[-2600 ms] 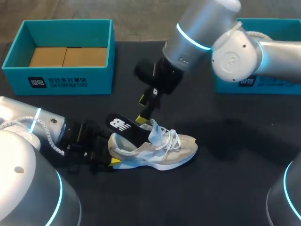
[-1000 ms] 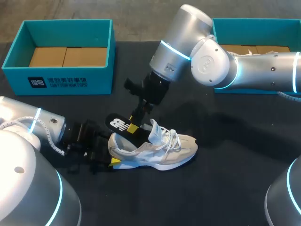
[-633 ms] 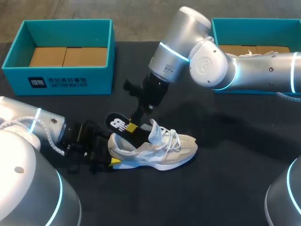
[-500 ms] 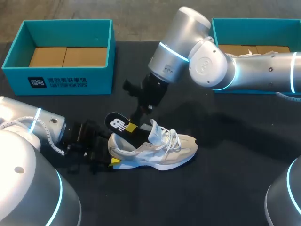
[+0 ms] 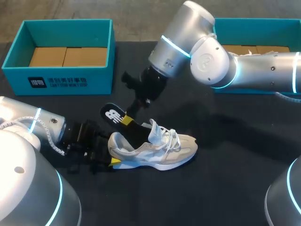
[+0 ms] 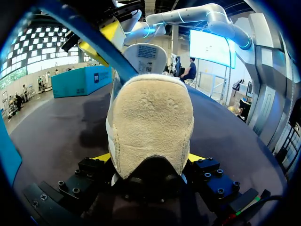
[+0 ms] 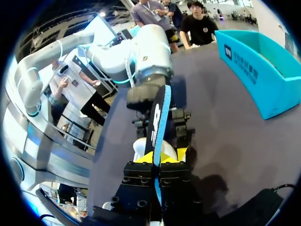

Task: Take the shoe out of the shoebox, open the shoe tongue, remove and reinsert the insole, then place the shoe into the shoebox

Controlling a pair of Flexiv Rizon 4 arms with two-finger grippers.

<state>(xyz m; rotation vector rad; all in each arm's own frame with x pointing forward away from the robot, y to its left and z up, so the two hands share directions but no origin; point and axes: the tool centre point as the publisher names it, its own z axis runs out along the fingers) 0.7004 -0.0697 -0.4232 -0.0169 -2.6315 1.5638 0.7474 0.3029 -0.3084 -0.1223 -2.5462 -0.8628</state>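
A black table (image 5: 225, 188) is shown with one teal shoebox (image 5: 66, 81) at upper left and another shoebox (image 5: 225, 27) at upper right. Just below centre, the pale shoe (image 5: 162, 151) is clamped at its heel by the left gripper (image 5: 112, 159). The black insole (image 5: 114, 116), slanting up out of the shoe's opening, is pinched by the right gripper (image 5: 128, 120).

From my seat far away, the room I can tell about is the wide black table (image 5: 244, 188) with its flat, dull top. It fills almost all of my head view, from side to side. Its far edge (image 5: 131, 43) runs straight across at the back. The top is one dark colour all over (it looks like cloth, but I cannot tell). The light on it is soft and even. A big fuzzy shadow (image 5: 225, 141) lies on the right half. In my left wrist view a smaller shadow (image 6: 94, 136) lies on the top too.
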